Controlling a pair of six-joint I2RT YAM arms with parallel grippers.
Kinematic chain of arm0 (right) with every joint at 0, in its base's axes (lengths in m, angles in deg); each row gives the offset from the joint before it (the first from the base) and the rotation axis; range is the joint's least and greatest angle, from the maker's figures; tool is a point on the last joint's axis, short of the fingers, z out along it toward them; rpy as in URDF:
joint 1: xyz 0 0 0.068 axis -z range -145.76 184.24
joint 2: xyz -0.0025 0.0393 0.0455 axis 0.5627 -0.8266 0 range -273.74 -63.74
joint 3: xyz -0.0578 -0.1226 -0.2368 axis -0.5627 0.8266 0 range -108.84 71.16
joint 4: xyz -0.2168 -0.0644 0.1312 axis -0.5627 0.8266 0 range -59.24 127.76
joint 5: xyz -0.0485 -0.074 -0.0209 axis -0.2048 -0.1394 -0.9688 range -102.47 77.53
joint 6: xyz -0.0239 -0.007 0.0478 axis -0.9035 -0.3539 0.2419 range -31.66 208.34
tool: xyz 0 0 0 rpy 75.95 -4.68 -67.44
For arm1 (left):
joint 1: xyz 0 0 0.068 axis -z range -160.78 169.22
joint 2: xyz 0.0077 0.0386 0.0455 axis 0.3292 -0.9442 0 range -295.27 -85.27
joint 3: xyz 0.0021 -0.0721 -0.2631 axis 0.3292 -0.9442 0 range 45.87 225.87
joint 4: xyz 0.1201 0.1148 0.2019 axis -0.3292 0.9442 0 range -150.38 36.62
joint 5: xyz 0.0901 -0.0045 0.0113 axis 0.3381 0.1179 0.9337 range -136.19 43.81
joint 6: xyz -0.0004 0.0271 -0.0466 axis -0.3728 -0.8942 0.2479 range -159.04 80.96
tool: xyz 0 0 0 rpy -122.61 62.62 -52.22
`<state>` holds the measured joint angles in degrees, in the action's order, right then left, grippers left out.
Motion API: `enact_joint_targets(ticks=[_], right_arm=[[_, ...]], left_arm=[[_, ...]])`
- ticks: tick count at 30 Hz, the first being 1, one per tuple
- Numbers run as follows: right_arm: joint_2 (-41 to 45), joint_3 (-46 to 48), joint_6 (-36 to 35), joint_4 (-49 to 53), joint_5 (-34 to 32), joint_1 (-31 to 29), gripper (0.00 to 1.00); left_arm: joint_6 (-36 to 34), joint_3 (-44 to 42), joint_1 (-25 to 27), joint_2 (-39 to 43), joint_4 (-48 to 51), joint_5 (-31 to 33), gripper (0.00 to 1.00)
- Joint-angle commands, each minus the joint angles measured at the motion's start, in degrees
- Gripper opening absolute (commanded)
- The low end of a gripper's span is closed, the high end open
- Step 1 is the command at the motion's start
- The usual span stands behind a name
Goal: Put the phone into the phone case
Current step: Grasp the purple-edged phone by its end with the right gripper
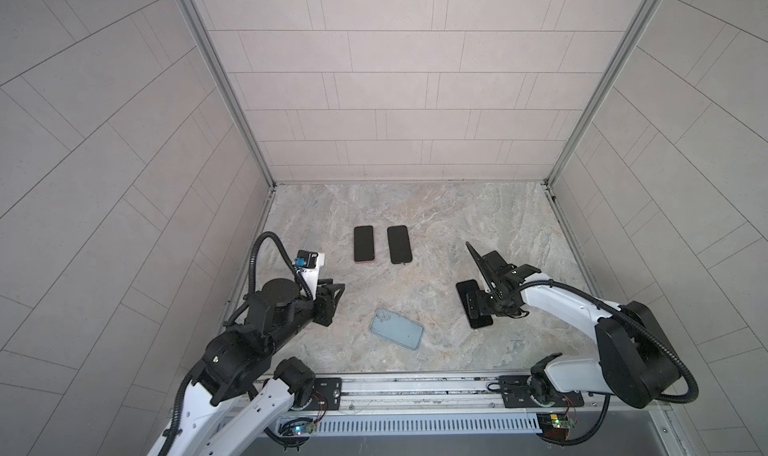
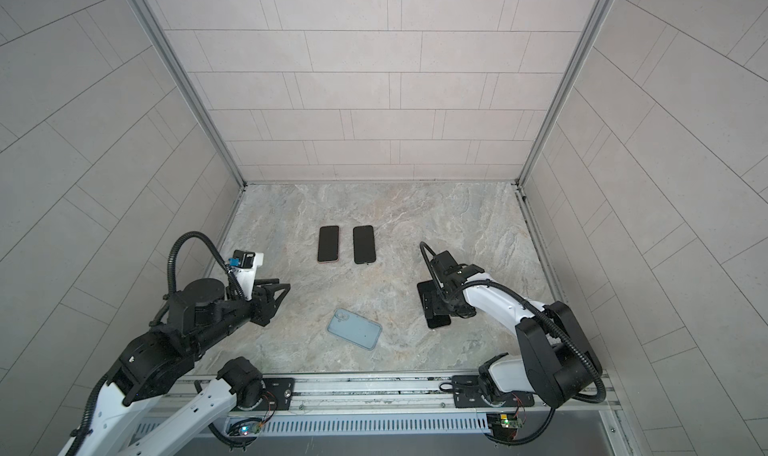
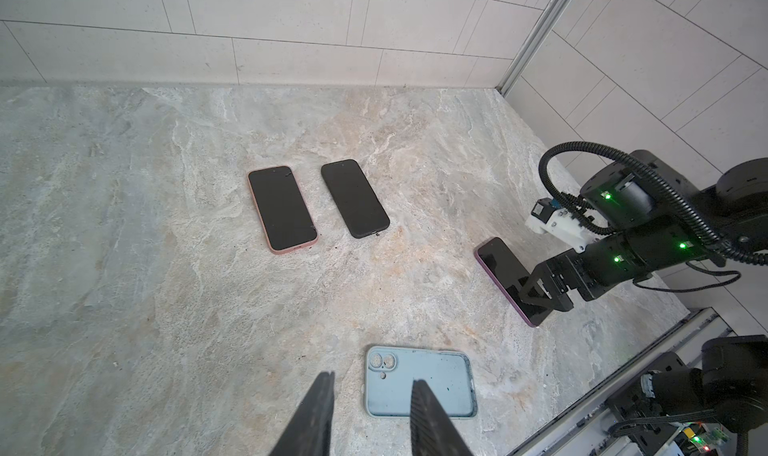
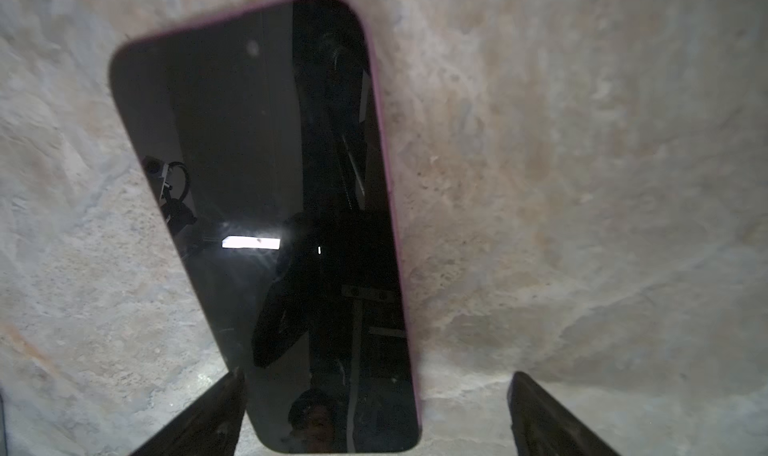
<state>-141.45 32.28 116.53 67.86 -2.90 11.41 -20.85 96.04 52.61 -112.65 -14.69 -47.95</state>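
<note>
Right claw [image 4: 378, 375]: spread wide, released, straddling one end of purple-edged phone [image 4: 266, 225] lying flat on tabletop [image 4: 582, 184]. Left claw [image 3: 372, 378]: partly parted, empty, hovering beside pale-blue phone case [image 3: 440, 371] at front centre.

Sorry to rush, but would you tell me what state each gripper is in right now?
Left gripper: partly open, holding nothing.
Right gripper: open, straddling the purple-edged phone without gripping it.

On the table [image 1: 436, 208], the left phone [image 1: 364, 243] and middle phone [image 1: 399, 244] lie side by side, centrally. The phone case [image 1: 397, 330] lies before them, near the front edge. The 3rd phone [image 1: 464, 287] lies toward the right edge.
</note>
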Motion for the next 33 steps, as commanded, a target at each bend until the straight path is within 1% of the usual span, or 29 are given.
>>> enact_joint_targets(ticks=[1,5,11,13,15,18,21,25,27,32,33], right_arm=[[-1.25,1.22,1.92,-2.96,2.85,-0.11,0.99],[-2.01,1.78,2.14,-4.78,4.58,-0.70,0.96],[-3.14,0.35,2.12,-5.02,4.09,-3.27,0.96],[-4.18,-0.46,2.14,-4.70,3.15,-4.44,0.99],[-5.25,-1.46,2.34,-4.03,1.59,-5.89,1.00],[-7.78,-3.72,3.37,-1.27,-3.42,-8.09,0.99],[-10.74,-5.55,5.28,1.21,-8.81,-10.37,0.96],[-13.16,-5.58,8.42,2.22,-14.98,-13.98,0.92],[-13.93,-4.97,9.48,1.39,-15.12,-14.63,0.89],[-12.70,-4.77,9.97,0.15,-13.68,-14.71,0.72],[-11.71,-4.98,9.87,0.21,-13.65,-14.75,0.71]], left_arm=[[0.09,-0.40,-0.47,0.03,-0.92,-0.09,0.36],[0.22,-0.40,-0.41,-0.05,-0.87,0.07,0.36],[0.25,-0.38,-0.51,-0.22,-0.91,-0.07,0.36],[0.17,-0.38,-0.50,-0.17,-0.95,-0.07,0.36],[0.19,-0.42,-0.52,0.11,-0.87,-0.01,0.36],[0.18,-0.40,-0.52,0.30,-0.93,0.01,0.36],[0.17,-0.38,-0.51,0.30,-0.89,-0.02,0.36],[0.23,-0.38,-0.49,0.48,-0.87,-0.03,0.36],[0.24,-0.46,-0.51,0.57,-0.89,0.00,0.36],[0.11,-0.42,-0.51,0.38,-0.88,-0.15,0.36],[0.09,-0.51,-0.50,0.39,-0.87,-0.19,0.36]])
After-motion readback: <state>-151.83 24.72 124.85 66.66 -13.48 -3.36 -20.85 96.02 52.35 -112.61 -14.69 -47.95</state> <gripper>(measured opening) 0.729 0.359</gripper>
